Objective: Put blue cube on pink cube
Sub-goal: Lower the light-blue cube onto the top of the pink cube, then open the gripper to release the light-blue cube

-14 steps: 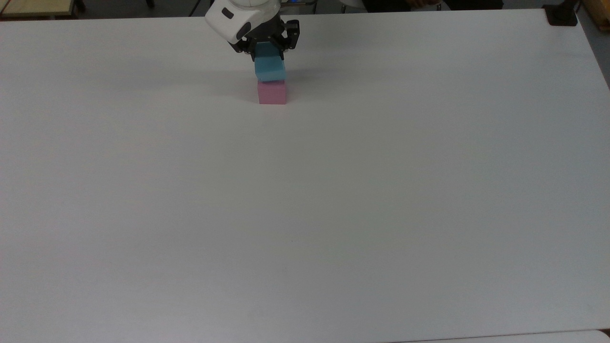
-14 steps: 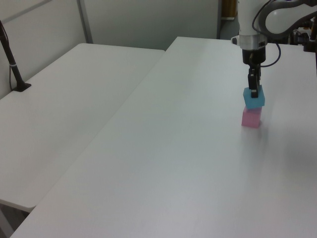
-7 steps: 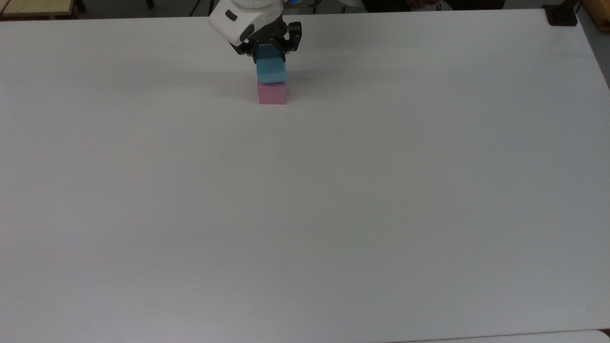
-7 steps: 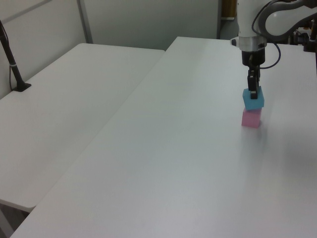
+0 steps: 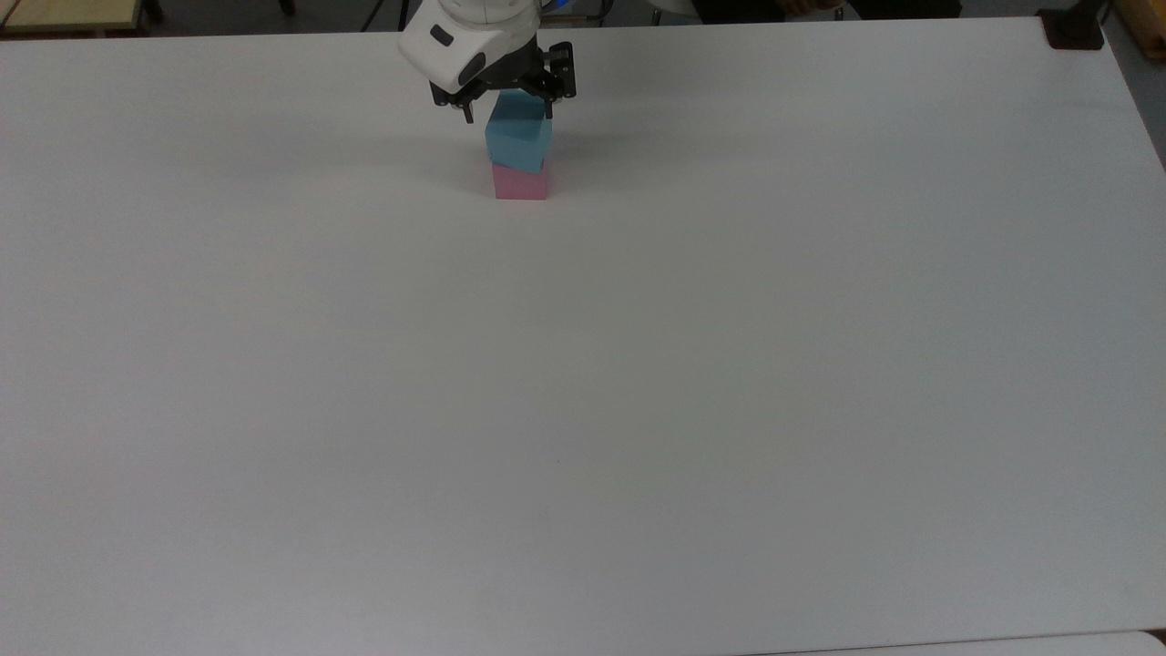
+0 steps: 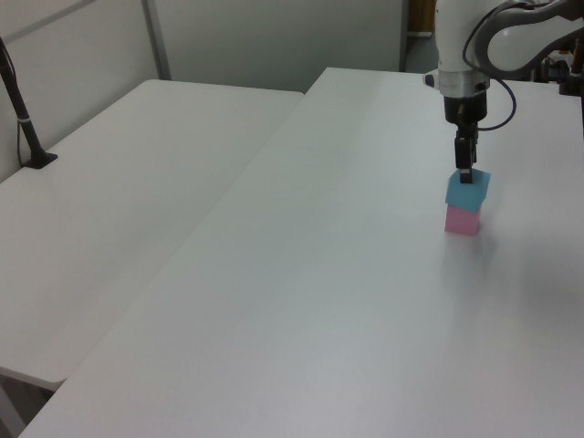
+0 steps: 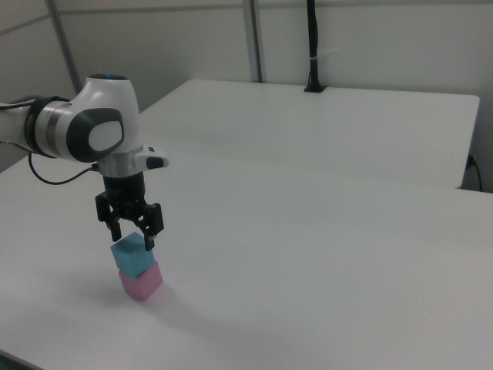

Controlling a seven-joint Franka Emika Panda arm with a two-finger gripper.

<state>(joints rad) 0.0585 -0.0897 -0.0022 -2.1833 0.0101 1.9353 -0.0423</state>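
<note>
Released since a second ago, blue cube (image 5: pixel 517 141) sits on pink cube (image 5: pixel 520 182); your jaws, spread at its 12 o'clock, should retreat upward.

The top view looks steeply down on the white table (image 5: pixel 638 410) from above its near long edge, facing the arm's base at the far edge. The left view sits lower, off one end, looking along the table (image 6: pixel 365 301); a second table (image 6: pixel 119 201) lies beside it. The right view faces across from the opposite side (closest of the three). All share the far-edge area with the stacked cubes (image 7: pixel 137 266).
</note>
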